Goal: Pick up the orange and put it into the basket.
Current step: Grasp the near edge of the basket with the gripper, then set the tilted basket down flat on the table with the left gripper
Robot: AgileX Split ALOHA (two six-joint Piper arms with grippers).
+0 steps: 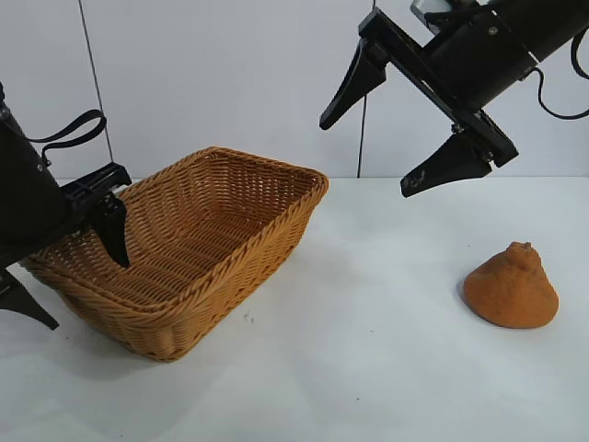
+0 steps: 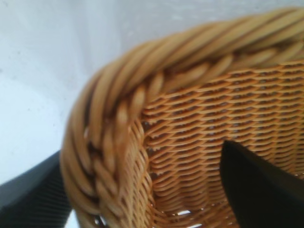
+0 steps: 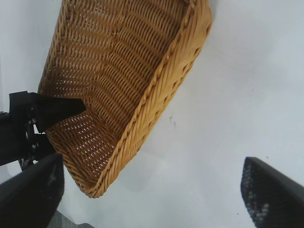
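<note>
The orange (image 1: 511,287), dull, rough-skinned and cone-shaped, sits on the white table at the right, untouched. The tan wicker basket (image 1: 276,230) stands at the left with nothing visible inside it. My left gripper (image 1: 85,291) straddles the basket's near-left corner: one finger (image 1: 114,235) reaches inside, the other (image 1: 28,308) stays outside. In the left wrist view the braided rim (image 2: 156,71) runs between the fingers of the left gripper (image 2: 142,152), and a gap shows beside the inner finger (image 2: 256,185). My right gripper (image 1: 368,158) hangs wide open high above the table, between basket and orange, holding nothing.
A white wall with vertical seams closes the back. In the right wrist view the right gripper (image 3: 151,164) looks down on bare tabletop beside the basket (image 3: 156,85), with the left arm's finger (image 3: 59,108) poking in over the weave.
</note>
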